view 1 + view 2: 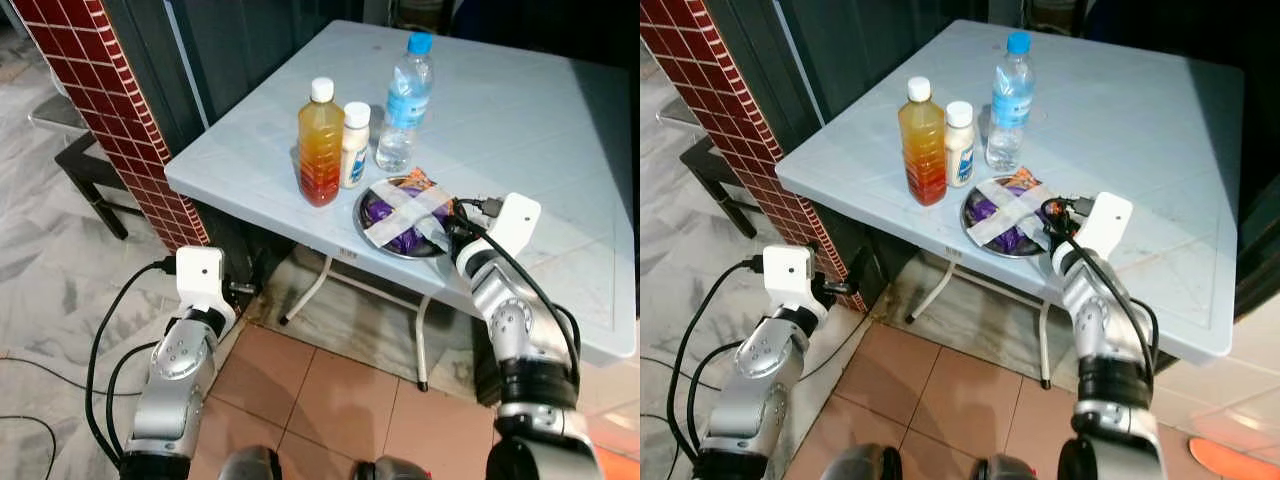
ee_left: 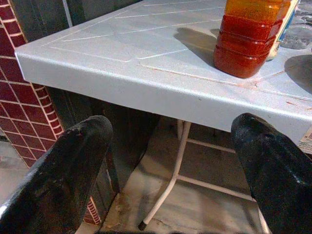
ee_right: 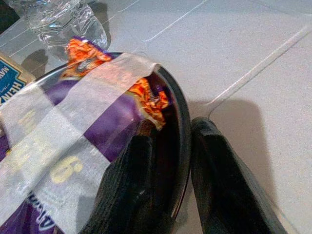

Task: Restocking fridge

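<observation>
Our right hand (image 3: 168, 170) straddles the near rim of the metal bowl (image 1: 362, 215), one finger inside and one outside, pinching the rim. We note the bowl, taped over purple snack packets (image 3: 87, 117), lies at the near edge of the tabletop (image 1: 520, 110), directly ahead of this hand. Beyond it stand the orange bottle (image 1: 319, 145), small white bottle (image 1: 354, 145) and water bottle (image 1: 403, 105). Our left hand (image 2: 170, 170) hangs released below the tabletop edge, clearly farther from the bowl.
</observation>
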{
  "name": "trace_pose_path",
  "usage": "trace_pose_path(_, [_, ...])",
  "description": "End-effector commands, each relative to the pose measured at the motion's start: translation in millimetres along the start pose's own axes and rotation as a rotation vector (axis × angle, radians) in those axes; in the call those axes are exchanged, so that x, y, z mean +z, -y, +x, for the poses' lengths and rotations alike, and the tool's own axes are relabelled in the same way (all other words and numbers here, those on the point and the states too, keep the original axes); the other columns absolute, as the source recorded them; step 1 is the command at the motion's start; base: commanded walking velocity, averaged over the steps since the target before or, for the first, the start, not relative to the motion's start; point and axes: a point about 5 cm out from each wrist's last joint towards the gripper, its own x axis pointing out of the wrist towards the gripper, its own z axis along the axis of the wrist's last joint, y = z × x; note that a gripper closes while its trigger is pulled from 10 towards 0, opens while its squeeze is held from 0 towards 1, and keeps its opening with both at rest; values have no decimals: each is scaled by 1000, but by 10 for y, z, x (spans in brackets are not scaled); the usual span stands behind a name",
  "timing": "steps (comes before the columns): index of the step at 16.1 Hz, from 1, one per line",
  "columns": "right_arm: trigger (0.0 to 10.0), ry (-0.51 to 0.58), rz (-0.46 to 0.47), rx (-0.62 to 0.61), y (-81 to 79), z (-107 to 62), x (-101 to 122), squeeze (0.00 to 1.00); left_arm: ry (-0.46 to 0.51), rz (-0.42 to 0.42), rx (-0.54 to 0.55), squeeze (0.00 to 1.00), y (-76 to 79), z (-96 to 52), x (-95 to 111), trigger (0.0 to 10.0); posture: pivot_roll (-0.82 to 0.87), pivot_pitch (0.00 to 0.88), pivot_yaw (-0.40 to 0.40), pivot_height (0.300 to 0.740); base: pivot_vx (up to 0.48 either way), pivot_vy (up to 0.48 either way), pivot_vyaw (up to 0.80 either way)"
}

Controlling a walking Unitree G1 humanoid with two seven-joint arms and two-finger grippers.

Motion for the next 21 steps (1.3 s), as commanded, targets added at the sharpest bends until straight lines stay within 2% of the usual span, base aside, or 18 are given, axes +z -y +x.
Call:
trace_pose_path(1, [10000,-48,-2,-34,44,-27,-112,1000,10,11,7,0,-26,11,30,10000,42,58,46,740,0,0,0])
trace_pose_path(4, [10000,-35,44,4,-13,-45,-88,1000,11,10,7,0,-26,11,31,10000,40,57,46,740,0,0,0])
trace_pose_path(11, [10000,-51,50,44,-107,-35,-48,1000,14,9,3,0,-15,20,34,10000,38,56,43,740,0,0,0])
trace_pose_path(15, [10000,-148,70,4,-71,-29,-146,1000,16,9,2,0,-10,21,38,10000,39,54,43,740,0,0,0])
trace_pose_path(21, [10000,-75,60,51,-144,-34,16,1000,18,9,0,0,-8,28,40,10000,38,51,44,740,0,0,0])
